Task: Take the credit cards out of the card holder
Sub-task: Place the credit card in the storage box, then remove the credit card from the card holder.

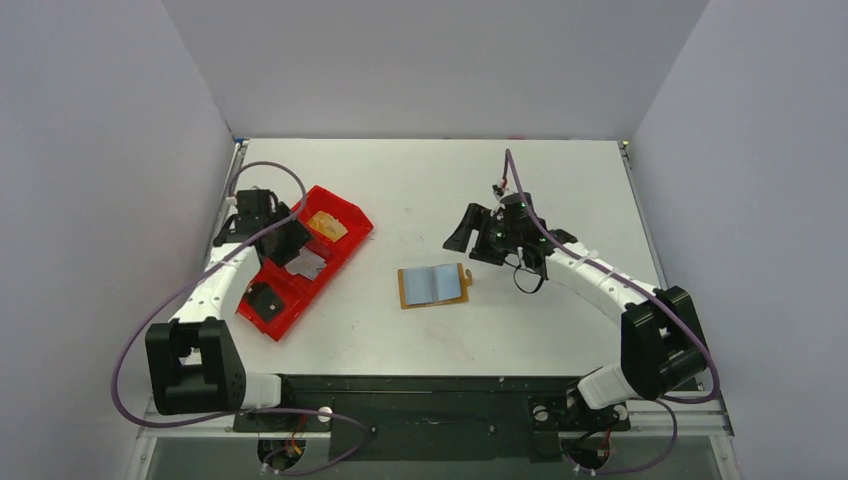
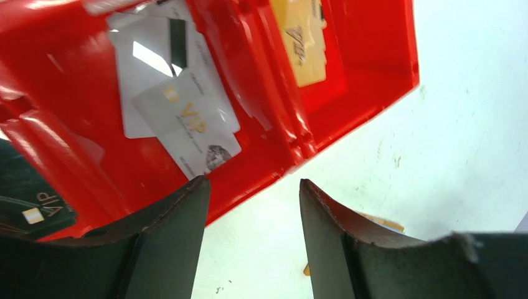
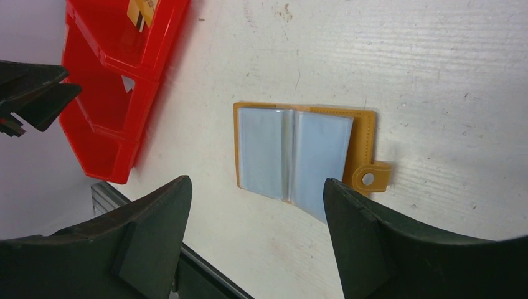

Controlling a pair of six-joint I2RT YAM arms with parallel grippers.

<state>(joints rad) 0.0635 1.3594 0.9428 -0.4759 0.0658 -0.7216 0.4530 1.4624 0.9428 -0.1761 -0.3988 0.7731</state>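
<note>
Above the long side of the red tray (image 2: 348, 93), the left pincer (image 2: 253, 187) stands with its two dark fingers spread wide and holds nothing. The gap between them frames the tray wall and bare desk (image 2: 473, 124). Inside the tray, at least three white cards (image 2: 187, 118) lie overlapped in the middle compartment, the top one marked "VIP" in gold. A gold card (image 2: 302, 43) lies in the next compartment. A dark card (image 2: 31, 205), also marked "VIP", lies in the compartment at the other end.

The right pincer (image 3: 256, 187) is likewise wide open and empty, poised over the desk just beyond the card holder (image 3: 299, 152). The holder lies opened flat near the desk centre, well apart from the tray. It is tan, stitched along the edge, with a snap tab (image 3: 370, 177) projecting from one side. Two pale blue-grey panels (image 3: 264, 149) cover its inner faces; whether they are cards or sleeves cannot be determined.

The desk is white, scuffed and speckled. Plain pale grey walls (image 1: 100, 150) enclose it on three sides.
</note>
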